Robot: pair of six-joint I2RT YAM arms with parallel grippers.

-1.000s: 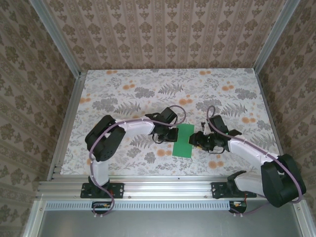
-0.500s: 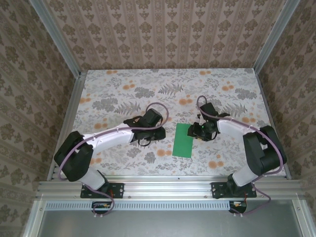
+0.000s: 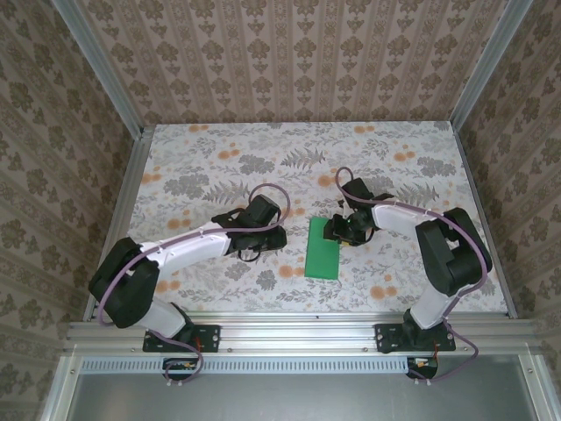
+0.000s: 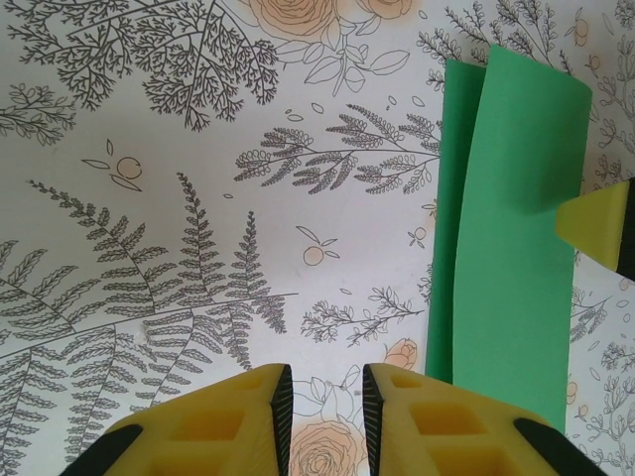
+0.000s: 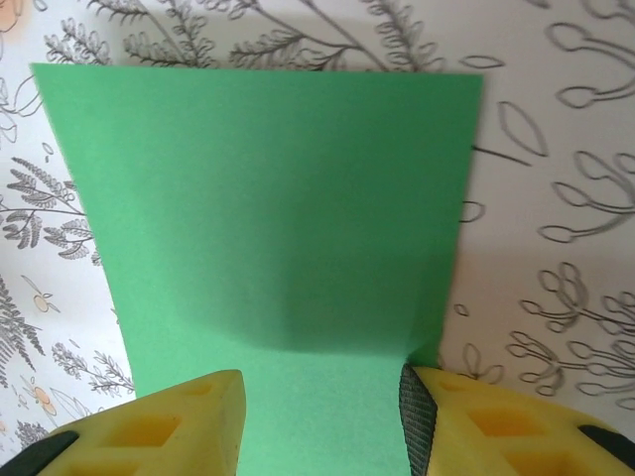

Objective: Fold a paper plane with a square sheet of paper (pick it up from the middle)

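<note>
Green sheet (image 3: 323, 248) lies mid-table (image 3: 202, 167) toward front edge, right gripper (image 5: 319, 382) half-open astride its right edge, left gripper (image 4: 327, 387) narrow, empty, nearby.

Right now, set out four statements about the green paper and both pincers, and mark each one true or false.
1. The green paper lies folded, one layer over the other. True.
2. The left pincer grips the paper. False: it stands apart from the paper, with nothing between its narrowly parted jaws.
3. The right pincer is at the paper's edge, jaws apart. True.
4. The paper is creased into a triangle. False: it is a long rectangle.
</note>
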